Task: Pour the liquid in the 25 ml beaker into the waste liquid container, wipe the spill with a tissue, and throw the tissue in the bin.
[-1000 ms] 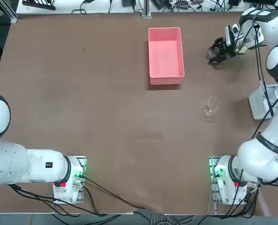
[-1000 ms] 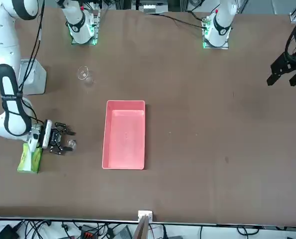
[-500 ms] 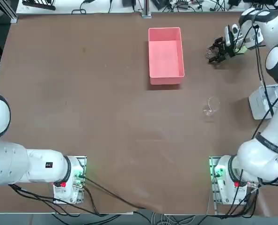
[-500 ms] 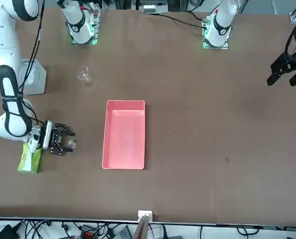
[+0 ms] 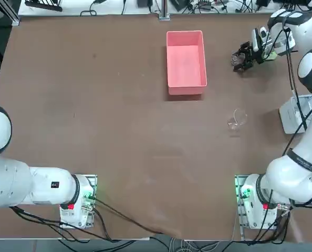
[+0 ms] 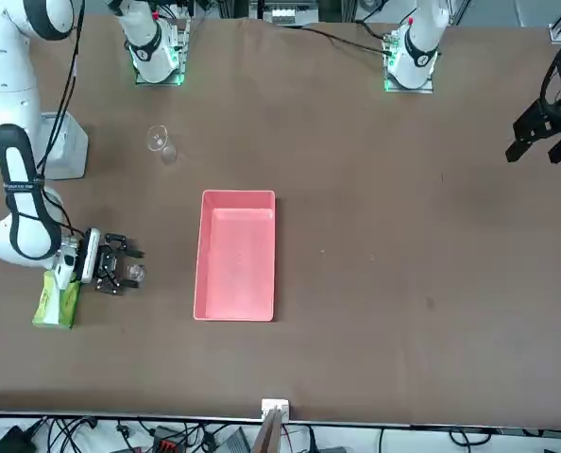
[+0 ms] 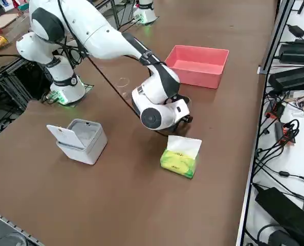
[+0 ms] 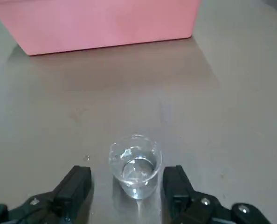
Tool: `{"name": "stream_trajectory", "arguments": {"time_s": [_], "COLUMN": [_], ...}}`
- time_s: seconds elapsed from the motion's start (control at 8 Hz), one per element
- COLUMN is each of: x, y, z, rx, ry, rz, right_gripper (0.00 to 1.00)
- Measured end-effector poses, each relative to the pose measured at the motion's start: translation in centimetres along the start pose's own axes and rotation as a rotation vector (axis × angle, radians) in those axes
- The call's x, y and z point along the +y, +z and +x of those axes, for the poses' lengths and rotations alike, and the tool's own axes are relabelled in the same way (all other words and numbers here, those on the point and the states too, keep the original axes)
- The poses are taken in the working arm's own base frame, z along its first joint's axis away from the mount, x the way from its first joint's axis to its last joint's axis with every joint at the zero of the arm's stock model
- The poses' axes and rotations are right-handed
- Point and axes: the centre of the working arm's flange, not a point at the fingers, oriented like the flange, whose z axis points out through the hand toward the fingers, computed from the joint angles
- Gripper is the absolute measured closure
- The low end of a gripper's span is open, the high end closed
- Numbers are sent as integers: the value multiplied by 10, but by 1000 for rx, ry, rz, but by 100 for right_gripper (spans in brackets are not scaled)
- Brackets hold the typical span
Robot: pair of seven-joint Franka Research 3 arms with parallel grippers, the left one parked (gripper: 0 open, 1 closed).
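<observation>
right wrist view: gripper (image 8: pixel 129 186) open around the upright 25 ml beaker (image 8: pixel 135 164), seemingly not touching.

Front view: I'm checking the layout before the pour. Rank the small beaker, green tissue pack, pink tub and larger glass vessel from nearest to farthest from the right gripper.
1. Small beaker: between the open fingers of the right gripper.
2. Green tissue pack: beside the wrist.
3. Pink tub: mid-table.
4. Larger glass vessel: toward the arm bases.
</observation>
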Motion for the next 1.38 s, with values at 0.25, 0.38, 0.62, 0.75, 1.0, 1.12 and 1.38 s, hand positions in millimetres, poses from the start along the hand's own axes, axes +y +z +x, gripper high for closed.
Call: {"name": "stream_trajectory", "arguments": {"time_s": [0.25,0.38,0.62,0.75,1.0,1.12,1.38], "x": [0,1,1,1,1,1,1], "y": [2,4,5,5,5,5,6], "z": [2,4,6,6,6,6,7], "rx": [1,4,9,9,8,8,8], "ry": [-3,-3,-2,-2,-2,-2,-4], "rz": [2,2,0,0,-1,-1,1], "right_gripper": [5,5,5,5,7,11,23]}}
